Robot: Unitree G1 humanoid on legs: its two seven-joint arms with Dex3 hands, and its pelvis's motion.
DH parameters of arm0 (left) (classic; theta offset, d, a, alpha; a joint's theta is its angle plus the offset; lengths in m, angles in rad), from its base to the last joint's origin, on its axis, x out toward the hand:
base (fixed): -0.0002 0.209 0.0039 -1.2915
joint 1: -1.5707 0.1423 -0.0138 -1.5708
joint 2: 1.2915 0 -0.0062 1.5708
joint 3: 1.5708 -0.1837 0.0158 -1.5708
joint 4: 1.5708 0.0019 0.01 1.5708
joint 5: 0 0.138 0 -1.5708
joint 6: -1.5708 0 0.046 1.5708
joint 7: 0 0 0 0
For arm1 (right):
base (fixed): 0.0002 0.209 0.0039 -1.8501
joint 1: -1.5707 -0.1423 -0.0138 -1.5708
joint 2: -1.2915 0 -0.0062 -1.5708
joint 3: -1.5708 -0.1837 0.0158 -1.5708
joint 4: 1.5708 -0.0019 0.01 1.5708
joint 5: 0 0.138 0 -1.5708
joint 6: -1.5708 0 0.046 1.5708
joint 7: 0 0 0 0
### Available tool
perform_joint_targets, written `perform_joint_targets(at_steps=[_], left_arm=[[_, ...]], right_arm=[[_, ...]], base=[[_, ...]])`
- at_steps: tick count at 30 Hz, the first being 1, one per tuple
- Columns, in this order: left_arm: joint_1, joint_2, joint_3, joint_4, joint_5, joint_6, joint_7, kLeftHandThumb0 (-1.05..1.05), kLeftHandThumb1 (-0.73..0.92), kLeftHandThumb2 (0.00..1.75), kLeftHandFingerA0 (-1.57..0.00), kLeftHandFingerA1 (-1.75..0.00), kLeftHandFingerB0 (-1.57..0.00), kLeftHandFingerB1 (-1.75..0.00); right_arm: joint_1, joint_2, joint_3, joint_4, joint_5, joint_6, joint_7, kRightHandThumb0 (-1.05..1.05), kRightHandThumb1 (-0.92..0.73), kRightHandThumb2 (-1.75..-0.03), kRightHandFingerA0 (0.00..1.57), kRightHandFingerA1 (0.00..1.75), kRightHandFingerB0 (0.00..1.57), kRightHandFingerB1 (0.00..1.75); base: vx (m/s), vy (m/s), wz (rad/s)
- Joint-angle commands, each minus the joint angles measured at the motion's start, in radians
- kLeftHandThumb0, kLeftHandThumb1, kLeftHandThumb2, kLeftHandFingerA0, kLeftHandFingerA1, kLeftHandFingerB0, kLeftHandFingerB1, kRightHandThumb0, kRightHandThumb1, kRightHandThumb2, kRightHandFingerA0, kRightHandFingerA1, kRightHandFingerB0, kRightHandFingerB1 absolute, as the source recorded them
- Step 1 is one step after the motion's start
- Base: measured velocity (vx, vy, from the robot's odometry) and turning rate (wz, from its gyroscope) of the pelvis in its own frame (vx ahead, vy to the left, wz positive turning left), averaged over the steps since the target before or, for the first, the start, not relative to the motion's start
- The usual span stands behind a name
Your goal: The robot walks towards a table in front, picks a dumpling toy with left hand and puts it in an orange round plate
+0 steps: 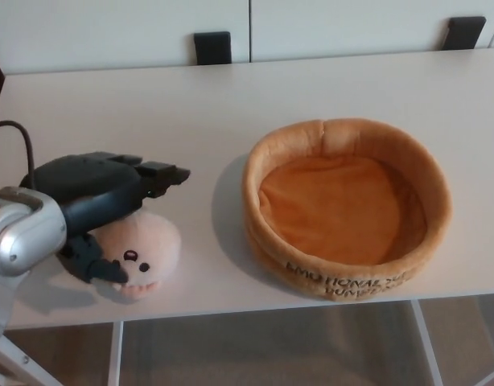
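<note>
Left hand: I am seeing the left hand (pixel 98 201) coming in from the picture's left and lying over the top of the dumpling toy (pixel 142 256). Two thick fingers (pixel 158 175) are reaching forward above the toy, and the thumb (pixel 98 265) is pressing against its near left side. I am reading this as the hand closing around the toy, though I am not able to confirm that the grasp is firm.

Forearm: A silver wrist section (pixel 26 237) is showing at the lower left, with a black cable (pixel 22 137) looping behind the hand.

Dumpling toy: It is sitting on the white table (pixel 231 104) near the front edge, at the left. It is pale peach, round, with a small face turned toward me. I am seeing it resting on the tabletop, not lifted.

Orange round plate: The plush plate (pixel 343 133) is sitting to the right of the toy, apart from it, with a raised padded rim and dark lettering on its near wall. Nothing is lying inside it.

Right hand: I am not seeing it anywhere in the head view.

Background: Two black brackets (pixel 212 47) are standing at the far edge of the table, against a white wall.
</note>
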Motion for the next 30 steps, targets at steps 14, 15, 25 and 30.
perform_joint_targets(at_steps=[14,15,25,30], left_arm=[[-0.079,-0.042,-0.100,0.091,0.194,0.132,-0.135,-0.60,0.38,0.68,0.00,0.00,0.00,0.00],[-0.069,-0.051,-0.105,0.103,0.201,0.111,-0.101,-0.62,0.38,0.69,0.00,0.00,0.00,0.00],[-0.042,-0.109,-0.150,0.151,0.266,0.084,-0.027,-0.61,0.36,0.68,0.00,0.00,0.00,-0.03],[-0.043,-0.140,-0.176,0.196,0.300,0.065,0.014,-0.55,0.37,0.67,0.00,0.00,0.00,-0.07]], right_arm=[[-0.011,-0.011,-0.031,-0.028,0.029,0.016,0.014,-0.34,-0.63,-0.59,0.53,0.45,0.27,0.30],[-0.011,-0.008,-0.033,-0.022,0.029,0.012,0.009,-0.35,-0.64,-0.58,0.53,0.42,0.27,0.30],[-0.005,-0.011,-0.007,-0.024,0.005,0.004,-0.004,-0.27,-0.47,-0.94,0.51,0.68,0.12,0.47],[0.004,-0.012,-0.014,-0.035,0.020,-0.004,0.001,-0.37,-0.68,-0.62,0.57,0.50,0.29,0.31]], base=[[0.00,0.000,0.00],[0.00,0.000,0.00],[0.00,0.000,0.00],[0.00,0.000,0.00]])
